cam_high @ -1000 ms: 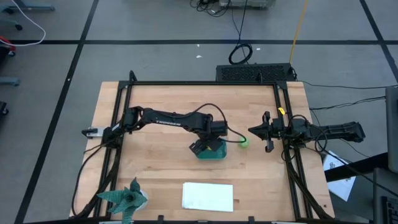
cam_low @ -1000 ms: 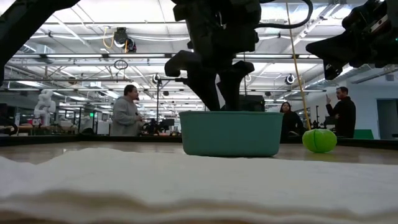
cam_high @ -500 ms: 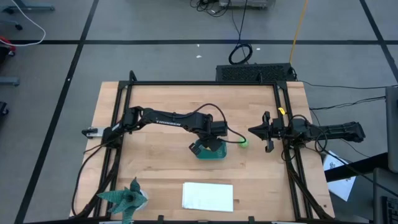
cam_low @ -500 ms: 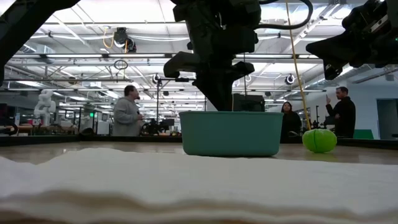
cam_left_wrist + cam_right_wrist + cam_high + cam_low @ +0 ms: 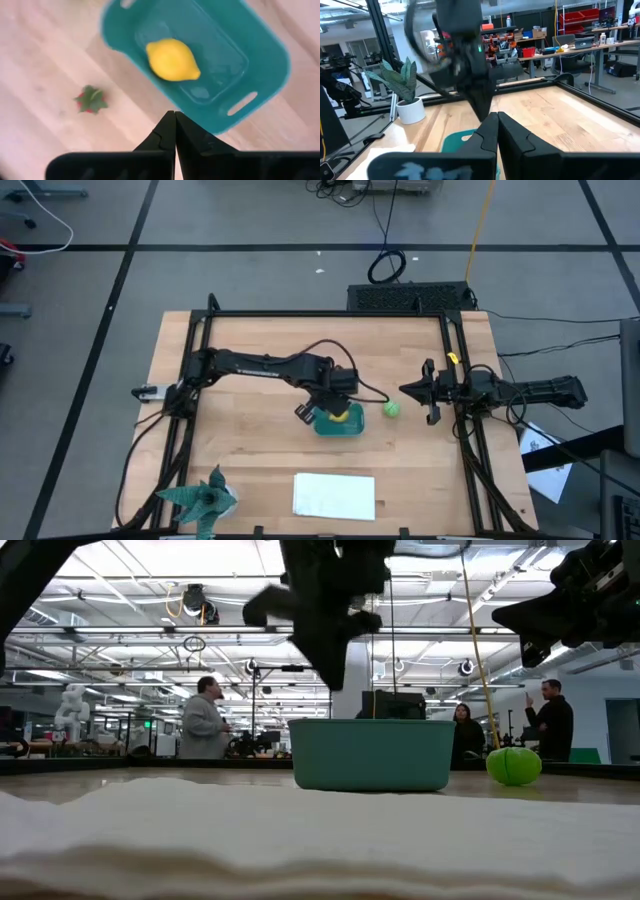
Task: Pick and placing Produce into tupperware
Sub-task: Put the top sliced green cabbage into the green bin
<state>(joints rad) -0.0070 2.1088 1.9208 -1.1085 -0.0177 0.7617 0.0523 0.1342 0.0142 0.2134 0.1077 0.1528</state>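
Observation:
The teal tupperware (image 5: 340, 426) (image 5: 370, 753) stands mid-table, and the yellow lemon (image 5: 172, 60) (image 5: 342, 416) lies on its floor. My left gripper (image 5: 175, 117) (image 5: 333, 680) hangs shut and empty above the tub's left rim, pointing steeply down. The bright green round piece (image 5: 392, 409) (image 5: 514, 765) rests on the table right of the tub. A small dark red piece with green leaves (image 5: 90, 99) lies on the wood beside the tub. My right gripper (image 5: 430, 392) (image 5: 497, 117) waits shut at the table's right side.
A flat white sheet (image 5: 334, 495) lies near the front edge, and a green spiky potted plant (image 5: 200, 500) sits at the front left corner. Black frame rails (image 5: 330, 314) border the wooden table. People stand in the room beyond the table (image 5: 205, 718).
My left gripper's fingers, open inside the tub a second ago, have shut on nothing. It has then risen clear of the tub's rim and shifted a little toward the table's left. The lemon stays in the tub; the green piece has not moved.

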